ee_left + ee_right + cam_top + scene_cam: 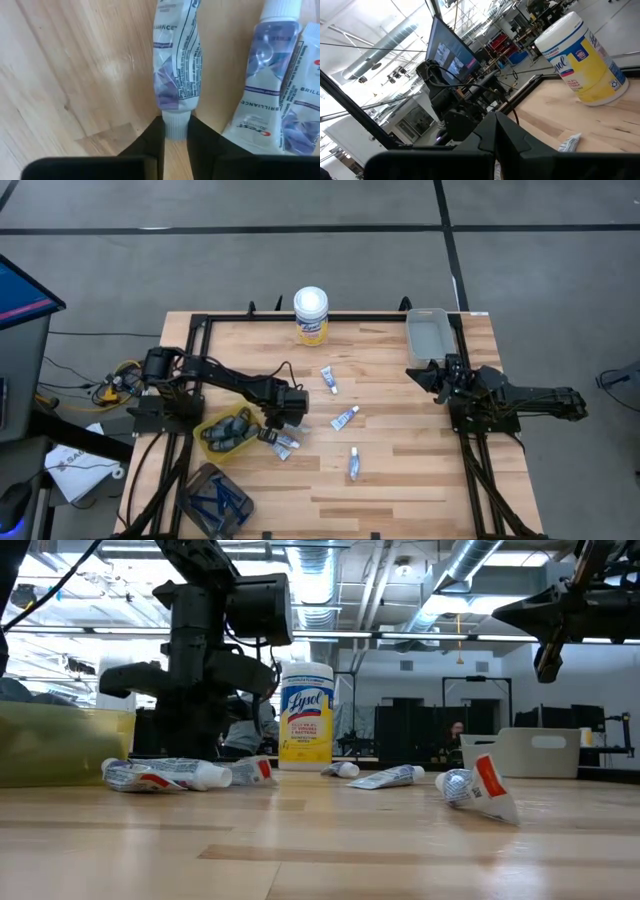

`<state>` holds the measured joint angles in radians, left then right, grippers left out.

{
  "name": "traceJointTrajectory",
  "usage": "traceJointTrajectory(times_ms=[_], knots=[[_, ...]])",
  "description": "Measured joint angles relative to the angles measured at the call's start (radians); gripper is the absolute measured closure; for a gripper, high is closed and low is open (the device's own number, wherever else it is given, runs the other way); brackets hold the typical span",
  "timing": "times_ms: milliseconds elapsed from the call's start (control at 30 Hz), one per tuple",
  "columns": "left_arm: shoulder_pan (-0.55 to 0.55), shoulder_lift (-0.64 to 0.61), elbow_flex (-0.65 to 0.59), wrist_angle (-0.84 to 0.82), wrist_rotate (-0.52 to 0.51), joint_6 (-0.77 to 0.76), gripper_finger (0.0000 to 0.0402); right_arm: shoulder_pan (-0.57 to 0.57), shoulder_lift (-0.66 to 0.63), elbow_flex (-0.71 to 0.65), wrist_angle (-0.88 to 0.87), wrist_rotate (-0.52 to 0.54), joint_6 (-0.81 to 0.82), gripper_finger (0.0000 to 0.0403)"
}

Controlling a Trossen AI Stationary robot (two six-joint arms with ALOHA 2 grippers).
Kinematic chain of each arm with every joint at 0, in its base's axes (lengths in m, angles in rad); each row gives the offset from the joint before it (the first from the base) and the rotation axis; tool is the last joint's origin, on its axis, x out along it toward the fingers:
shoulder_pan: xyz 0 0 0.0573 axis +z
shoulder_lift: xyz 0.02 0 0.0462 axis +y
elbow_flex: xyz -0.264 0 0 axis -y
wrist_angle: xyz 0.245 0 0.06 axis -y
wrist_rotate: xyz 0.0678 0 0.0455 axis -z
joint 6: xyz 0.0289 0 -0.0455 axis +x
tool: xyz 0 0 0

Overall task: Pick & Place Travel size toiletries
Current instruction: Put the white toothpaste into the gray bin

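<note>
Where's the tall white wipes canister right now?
The tall white canister with yellow label stands upright at the wooden table's far edge, left of the grey bin.

The wipes canister reads "Lysol" in white on the blue part of its label. A toothpaste tube carries "Crest" and "BRILLIANCE"; its neighbour shows the fragment "LLIANCE".
</note>
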<state>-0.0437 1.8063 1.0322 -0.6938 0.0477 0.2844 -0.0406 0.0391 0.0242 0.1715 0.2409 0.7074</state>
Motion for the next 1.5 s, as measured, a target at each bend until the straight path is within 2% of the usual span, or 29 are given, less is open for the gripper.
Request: traceJointTrajectory(times_ms=[300,467,567,733,867,1000,1200,1400,1500], knots=[[0.0,-0.067,-0.004,0.069,0.012,-0.001,0.0352,-0.001,0.0,0.0,0.003,0.0,0.0,0.0403],[0.012,-0.163,-0.002,0.119,0.008,-0.068,0.0351,-0.009,0.0,0.0,0.015,0.087,0.005,0.04],[0.033,-0.225,-0.002,0.173,0.007,-0.143,0.0351,-0.009,0.012,0.0,0.016,0.125,-0.026,0.038],[0.064,-0.299,-0.002,0.285,0.001,-0.189,0.035,-0.01,0.069,0.016,0.023,0.129,-0.101,0.0317],[0.095,-0.323,-0.001,0.354,0.055,-0.196,0.035,-0.01,0.187,0.063,0.079,0.128,-0.191,0.0269],[0.134,-0.323,-0.002,0.382,0.146,-0.197,0.035,-0.015,0.33,0.146,0.125,0.128,-0.289,0.0244],[0.18,-0.319,-0.002,0.457,0.249,-0.246,0.0349,-0.027,0.561,0.305,0.143,0.117,-0.43,0.0252],[0.217,-0.319,-0.002,0.659,0.365,-0.366,0.0349,-0.027,0.76,0.456,0.196,-0.015,-0.566,0.027],[0.217,-0.319,-0.002,0.729,0.371,-0.394,0.0349,-0.028,0.853,0.528,0.196,-0.073,-0.596,0.0272]])
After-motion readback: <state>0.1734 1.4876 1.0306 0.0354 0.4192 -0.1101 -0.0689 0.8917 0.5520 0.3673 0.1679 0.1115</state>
